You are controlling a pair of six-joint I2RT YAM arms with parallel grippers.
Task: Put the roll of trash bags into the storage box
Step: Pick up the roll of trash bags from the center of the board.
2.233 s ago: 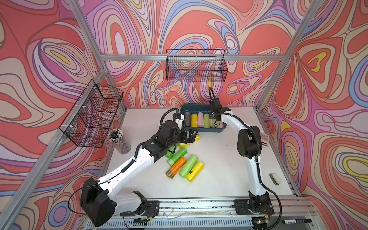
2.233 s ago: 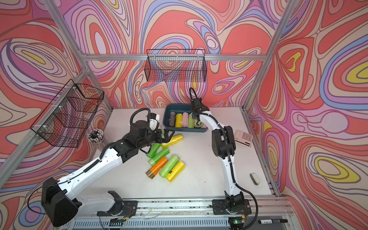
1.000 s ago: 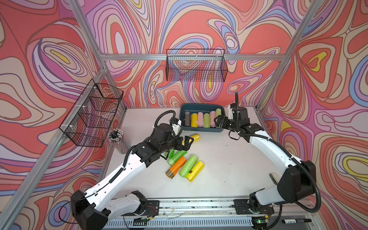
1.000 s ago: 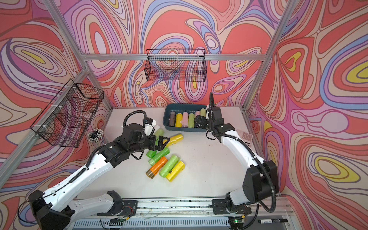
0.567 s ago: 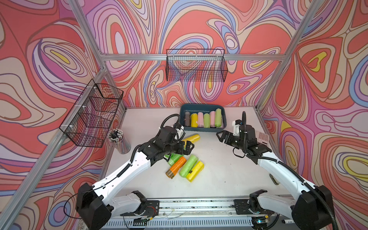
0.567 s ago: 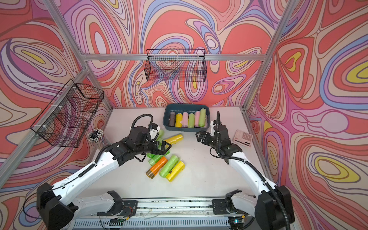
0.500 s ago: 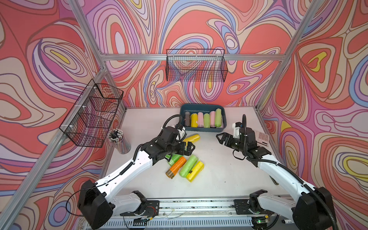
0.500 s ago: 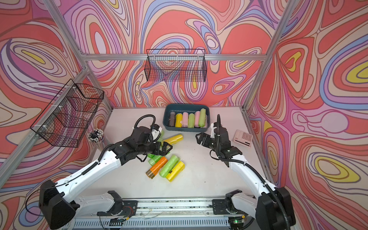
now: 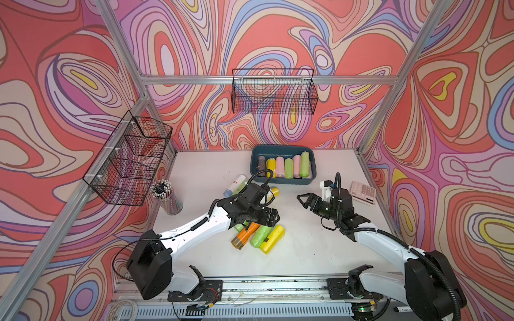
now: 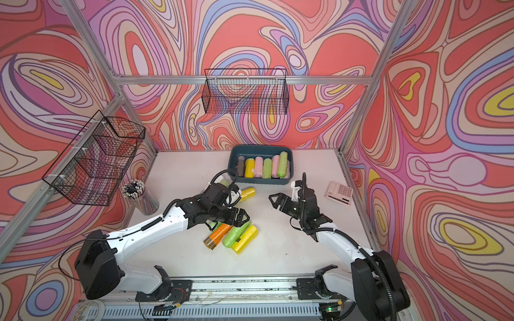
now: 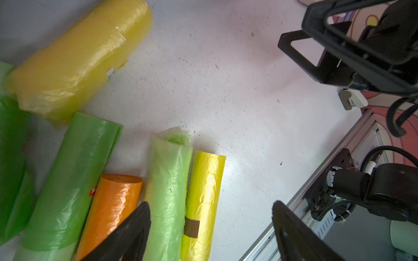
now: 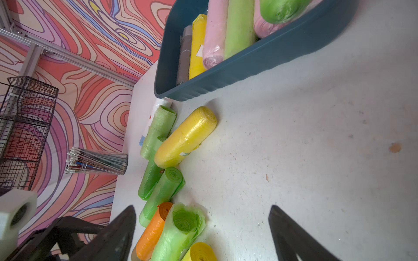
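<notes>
The storage box (image 9: 282, 182) is a dark teal tub at the back of the table with several rolls lying side by side in it. It also shows in the right wrist view (image 12: 248, 67). Loose trash bag rolls lie mid-table: an orange one (image 9: 244, 234), a light green one (image 9: 260, 236), a thin yellow one (image 9: 274, 239) and a fat yellow one (image 9: 274, 191). My left gripper (image 9: 271, 218) hangs open just above the light green roll (image 11: 167, 185) and the thin yellow roll (image 11: 203, 180), holding nothing. My right gripper (image 9: 306, 198) is open and empty, to the right of the pile.
Darker green rolls (image 11: 74, 171) lie partly under my left arm. A white tube (image 9: 235, 184) lies left of the box. At the left edge stands a cup of pencils (image 9: 167, 196), and a calculator (image 9: 363, 192) lies at the right edge. Wire baskets (image 9: 274, 94) (image 9: 130, 161) hang on the walls.
My right arm has pulled back from the storage box to the mid-right of the table. My left gripper has moved from the fat yellow roll over the front pile, its jaws slightly narrower.
</notes>
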